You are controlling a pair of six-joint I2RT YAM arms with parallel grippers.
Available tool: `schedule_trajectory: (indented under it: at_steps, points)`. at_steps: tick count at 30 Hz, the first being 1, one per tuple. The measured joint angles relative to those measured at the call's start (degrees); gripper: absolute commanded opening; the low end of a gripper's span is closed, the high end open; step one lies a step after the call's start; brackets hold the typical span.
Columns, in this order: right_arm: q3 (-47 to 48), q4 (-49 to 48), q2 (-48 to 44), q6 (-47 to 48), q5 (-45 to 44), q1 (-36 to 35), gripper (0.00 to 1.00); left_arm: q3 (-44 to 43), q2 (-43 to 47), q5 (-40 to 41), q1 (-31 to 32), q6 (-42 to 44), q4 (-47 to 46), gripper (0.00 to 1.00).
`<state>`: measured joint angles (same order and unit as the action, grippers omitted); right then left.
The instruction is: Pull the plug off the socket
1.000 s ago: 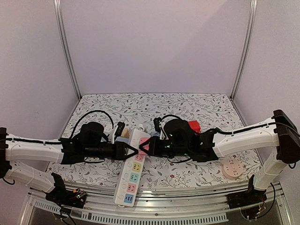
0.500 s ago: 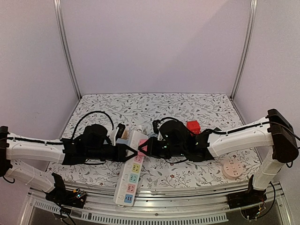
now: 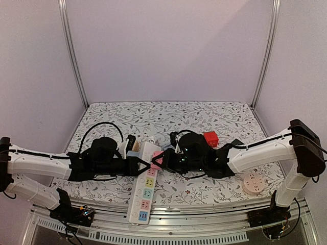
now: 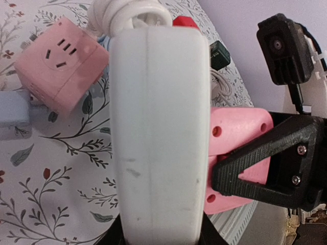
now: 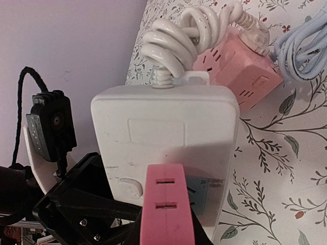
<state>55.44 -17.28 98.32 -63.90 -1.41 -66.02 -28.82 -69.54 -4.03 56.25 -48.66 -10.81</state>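
A white power strip (image 3: 145, 196) with coloured sockets is held up lengthwise above the table's front middle. My left gripper (image 3: 146, 165) comes from the left and is shut on the strip's sides. In the left wrist view the strip (image 4: 158, 127) fills the space between my jaws. My right gripper (image 3: 160, 160) comes from the right and is shut on a pink plug (image 3: 156, 159) standing on the strip's top face. In the right wrist view the plug (image 5: 166, 204) sits between my jaws over the strip (image 5: 168, 122). I cannot tell whether its pins are still in the socket.
A pink cube socket (image 4: 61, 66) and a coiled white cable (image 5: 189, 35) lie just beyond the strip's far end, with a pale blue cable (image 5: 301, 46) beside them. A red block (image 3: 210, 138) sits behind the right arm. A round beige disc (image 3: 254, 184) lies at the near right.
Both arms have shifted slightly. The strip's near end has swung a little to the right. Both grips are unchanged.
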Motion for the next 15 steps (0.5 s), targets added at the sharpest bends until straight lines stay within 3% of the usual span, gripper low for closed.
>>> schedule_trajectory:
  at_steps: [15]
  points:
    - [0.09, 1.05, -0.02, 1.38, 0.5, 0.55, 0.0, -1.42, -1.92, 0.46, 0.0, 0.04, 1.03, 0.11]
